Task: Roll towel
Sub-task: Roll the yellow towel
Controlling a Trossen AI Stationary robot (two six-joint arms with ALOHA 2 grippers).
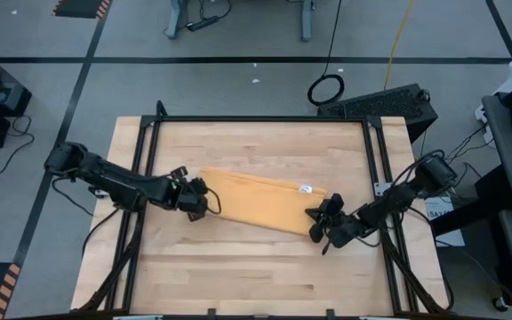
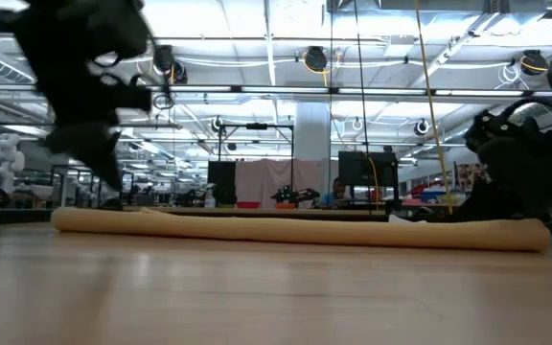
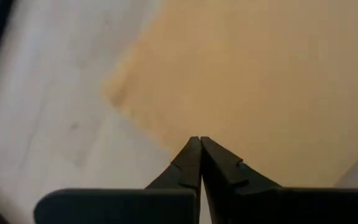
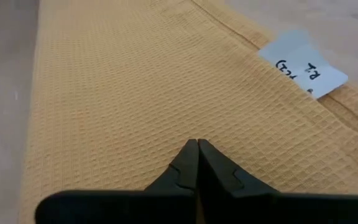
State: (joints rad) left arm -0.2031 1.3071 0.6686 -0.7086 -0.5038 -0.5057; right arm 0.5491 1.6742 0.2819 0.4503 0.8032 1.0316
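Observation:
The mustard-yellow towel lies on the wooden table as a long flat folded strip, slanting from the left toward the near right. Its white tag sits on the far edge near the right end. The low view shows the towel as a low band resting on the tabletop. My left gripper is shut at the strip's left end, its tips at the short end edge between the corners. My right gripper is shut at the right end, its tips over the waffle cloth. My left gripper points steeply down at the towel's left end with shut fingers; no cloth shows between them, and I cannot tell whether the tips touch it. My right gripper slants down low over the towel's right end, shut, with no cloth visibly pinched; I cannot tell whether it touches.
Black frame rails run along the table's left, right and far sides. Bare wood stretches between the towel and the near edge. Cables and a black box lie beyond the far right corner.

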